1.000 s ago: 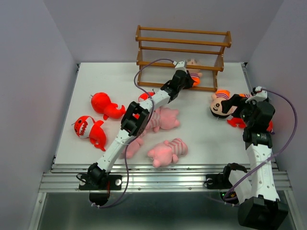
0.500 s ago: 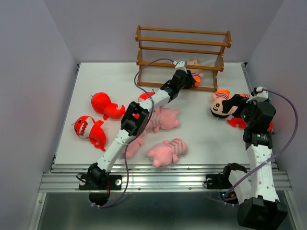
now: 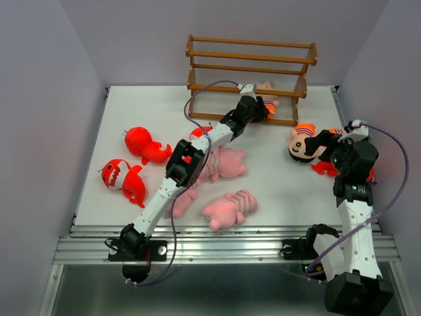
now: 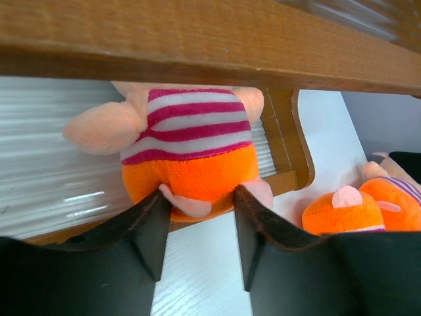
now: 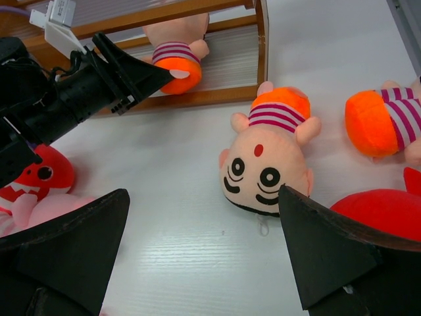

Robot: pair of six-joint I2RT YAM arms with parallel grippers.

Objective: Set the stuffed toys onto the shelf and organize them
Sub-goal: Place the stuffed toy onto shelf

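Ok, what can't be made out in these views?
Left wrist: head of the shelved doll, behind the shelf rail.
Top: one pink toy, partly under the left arm.
Right wrist: a red shark, cut off by the finger and the frame edge.

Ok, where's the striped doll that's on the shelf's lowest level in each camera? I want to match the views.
Top external: striped doll at upper centre, on the lowest level of the shelf, right of middle.
Left wrist: fills the centre, orange bottom toward the camera.
Right wrist: top edge, left of centre.
Shared landmark: the shelf's right end post, just right of the doll.
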